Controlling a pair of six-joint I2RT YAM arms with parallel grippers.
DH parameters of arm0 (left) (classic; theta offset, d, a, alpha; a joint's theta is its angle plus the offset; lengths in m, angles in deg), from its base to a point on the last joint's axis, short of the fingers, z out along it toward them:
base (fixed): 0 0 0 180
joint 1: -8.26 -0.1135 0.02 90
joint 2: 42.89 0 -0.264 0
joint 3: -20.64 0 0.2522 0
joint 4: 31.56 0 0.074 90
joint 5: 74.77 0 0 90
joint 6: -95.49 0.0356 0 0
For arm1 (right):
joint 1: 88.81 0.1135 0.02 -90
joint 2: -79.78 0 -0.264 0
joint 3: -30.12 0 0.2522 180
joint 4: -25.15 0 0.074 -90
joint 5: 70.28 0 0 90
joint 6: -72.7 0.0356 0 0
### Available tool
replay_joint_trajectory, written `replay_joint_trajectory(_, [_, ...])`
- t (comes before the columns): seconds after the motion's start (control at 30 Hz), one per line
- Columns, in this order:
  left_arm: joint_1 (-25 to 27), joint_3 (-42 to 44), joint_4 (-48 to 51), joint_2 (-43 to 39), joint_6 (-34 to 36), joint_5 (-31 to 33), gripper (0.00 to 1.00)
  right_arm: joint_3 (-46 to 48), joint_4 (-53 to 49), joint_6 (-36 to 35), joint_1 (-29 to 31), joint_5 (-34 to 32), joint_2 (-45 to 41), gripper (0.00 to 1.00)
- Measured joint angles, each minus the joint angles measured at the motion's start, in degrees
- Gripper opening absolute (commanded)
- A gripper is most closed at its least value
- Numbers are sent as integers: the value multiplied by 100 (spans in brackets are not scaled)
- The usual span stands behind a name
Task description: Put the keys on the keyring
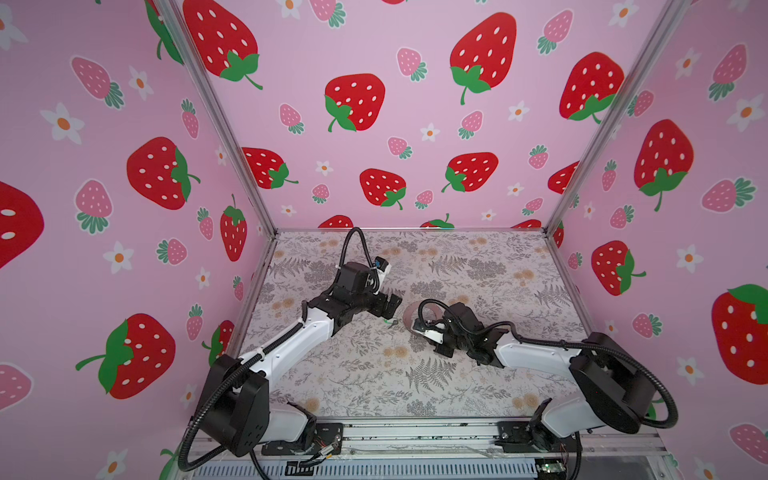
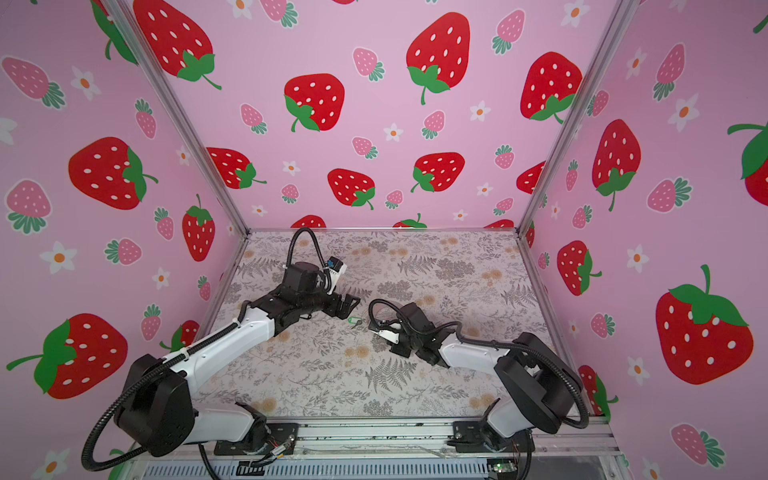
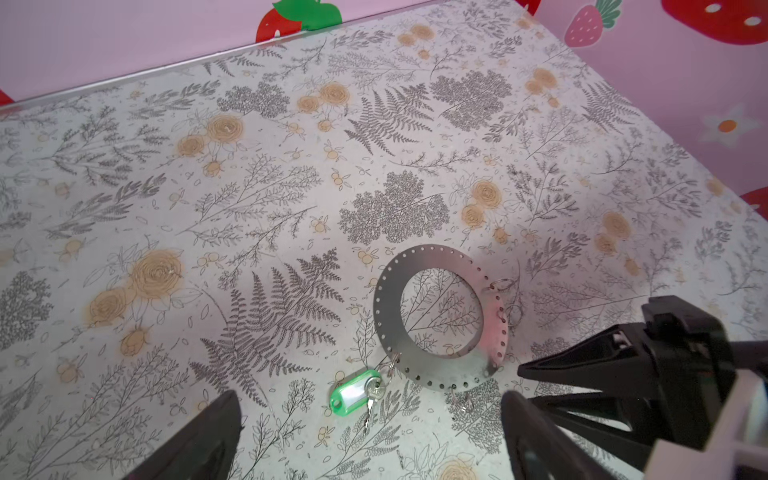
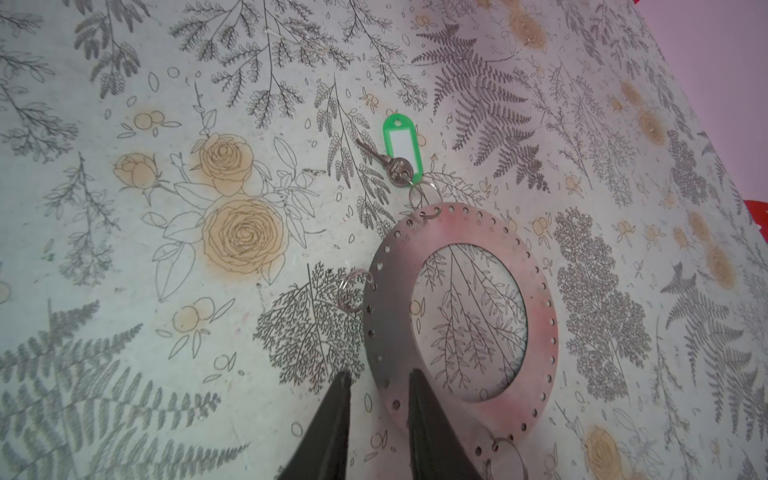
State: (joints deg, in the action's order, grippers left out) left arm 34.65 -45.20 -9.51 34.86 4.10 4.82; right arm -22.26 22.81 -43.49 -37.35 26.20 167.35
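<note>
Checking grippers first. Left one?
– From my console: left gripper [image 3: 369, 397] spread wide, holding nothing, with the green tag [image 3: 353, 392] on the table well below its fingertips.

Right?
– Right gripper [image 4: 377, 374], jaws narrowly apart, straddling the keyring [image 4: 386, 324] band. One finger [image 4: 426, 419] overlaps the metal. I see a strip of floral table [image 4: 124, 291] between the other finger and the rim. No pinch visible.

Counts?
– One keyring, on the table between both grippers. One green tag and one metal key [image 4: 401, 168], both on a split ring [image 4: 424, 195] linked to an edge hole. At least three bare wire loops [image 4: 353, 291] along the rim.
</note>
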Motion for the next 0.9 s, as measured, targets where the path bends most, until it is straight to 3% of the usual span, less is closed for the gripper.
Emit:
replay_joint_trajectory(0.47, [-417, 138, 9, -221, -291, 433, 100, -516, -286, -232, 337, -179, 949, 26])
replay_joint_trajectory(0.9, [-439, 267, 46, -243, -142, 398, 98, -625, -133, 105, 455, -841, 1128, 16])
